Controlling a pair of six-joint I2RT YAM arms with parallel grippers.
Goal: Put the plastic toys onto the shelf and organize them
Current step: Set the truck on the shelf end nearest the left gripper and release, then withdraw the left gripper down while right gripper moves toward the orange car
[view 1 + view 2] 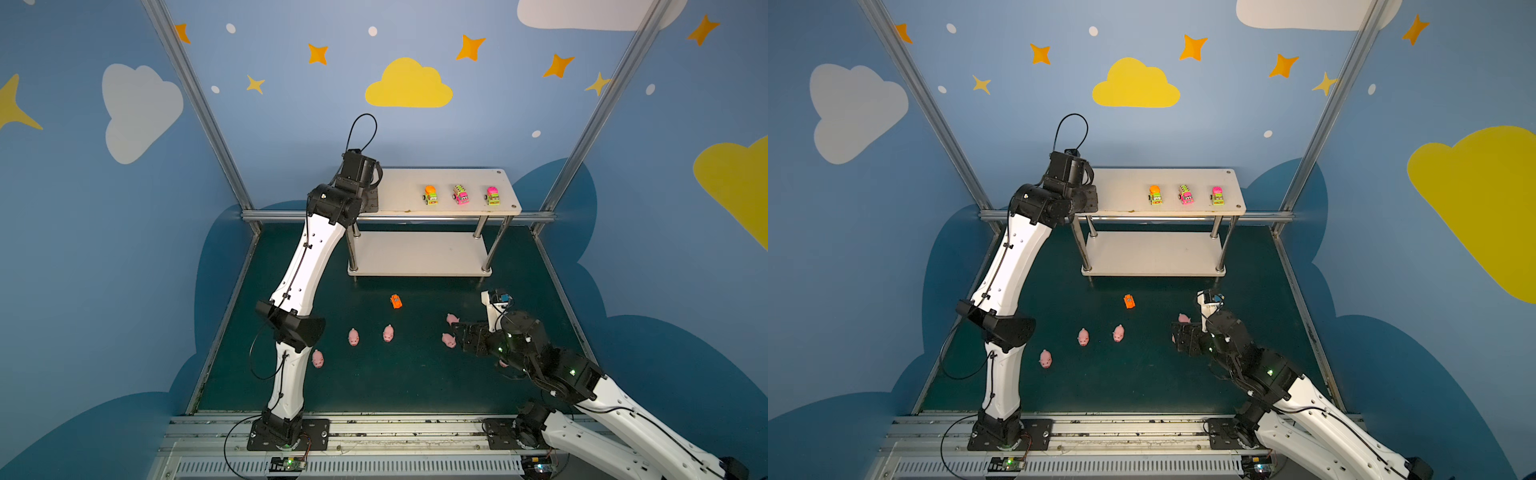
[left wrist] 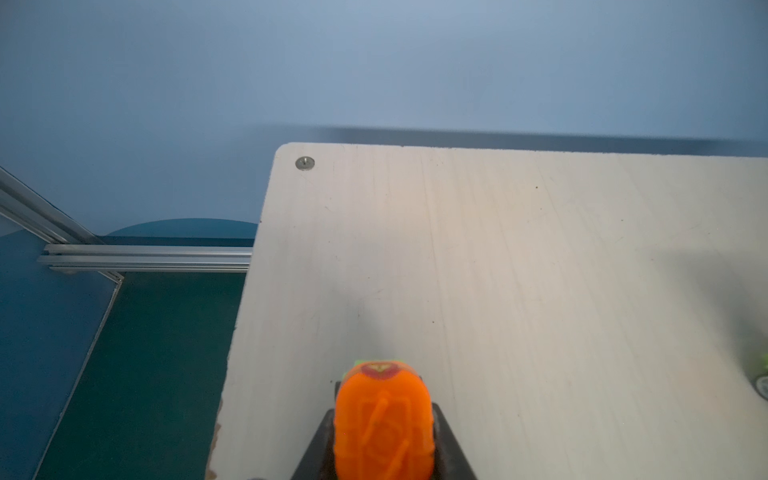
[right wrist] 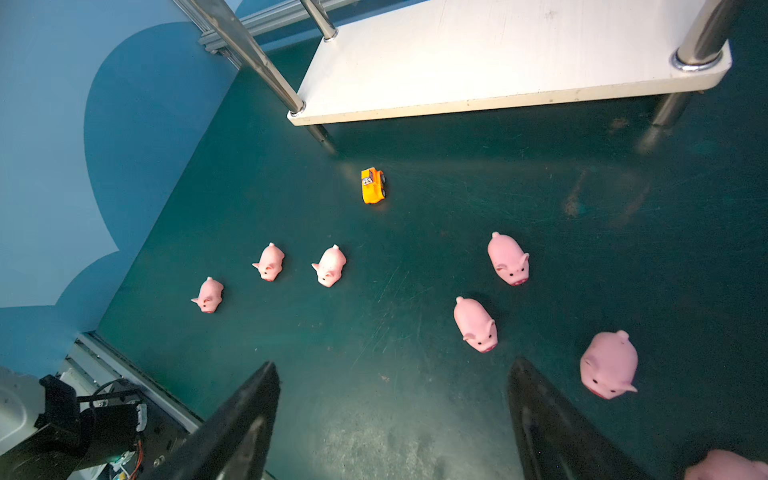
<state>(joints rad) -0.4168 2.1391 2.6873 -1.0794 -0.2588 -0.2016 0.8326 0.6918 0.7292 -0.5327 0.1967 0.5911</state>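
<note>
Left hand (image 2: pixel 384 409), raised well above the dark green desk (image 1: pixel 374 386), sits over the left end of the top board of the white two-tier shelf (image 1: pixel 399 185). Its jaws are snug against the sides of an orange toy truck (image 2: pixel 384 432); whether the wheels already touch the board cannot be told. Right hand (image 3: pixel 395 363) hangs low over the desk, jaws spread wide and empty. The shelf's lower board (image 1: pixel 415 253) is bare. The top board carries three trucks in a row toward its right end: an orange-topped truck (image 1: pixel 430 195), a lime-and-pink truck (image 1: pixel 460 194) and a pink-topped truck (image 1: pixel 492 195). The step in hand looks like setting the held truck down. It should come down until all wheels sit flat, in line with that row and well in from the left and front edges. The jaws should then part only slightly and lift straight up, so the pads neither drag the truck nor set it rolling. A gap beside the orange-topped truck would suit the small orange car (image 1: pixel 396 301), which waits on the desk before the shelf. The pink pigs are scattered on the desk; one pig (image 3: pixel 476 324) lies just ahead of the right hand.
</note>
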